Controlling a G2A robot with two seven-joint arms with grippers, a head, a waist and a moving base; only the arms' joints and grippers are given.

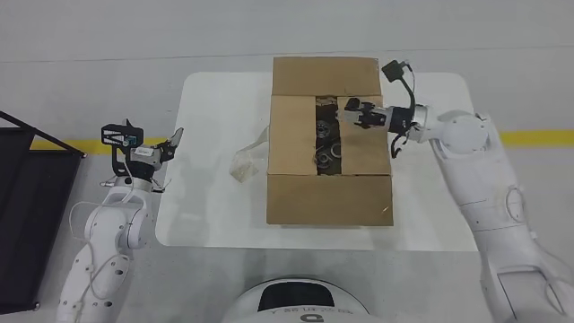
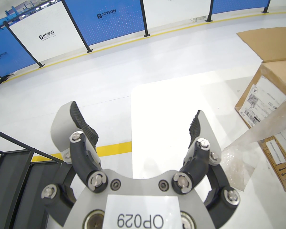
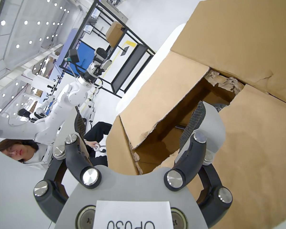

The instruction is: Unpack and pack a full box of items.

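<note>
White desk [image 1: 215, 206], cardboard box [image 1: 300, 202] at its middle. Right tool [image 1: 348, 113] spread wide, empty, over the slot [image 1: 326, 169] between flaps [image 1: 289, 135]; dark parts [image 1: 323, 130] lie just beneath (slot runs away from robot). Left tool [image 1: 170, 144] wide, empty, well apart.

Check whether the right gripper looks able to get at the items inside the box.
Probably yes. The right gripper is open and sits at the gap between the flaps of the box, where dark items show. The gap is narrow, so the flaps could crowd it.
</note>
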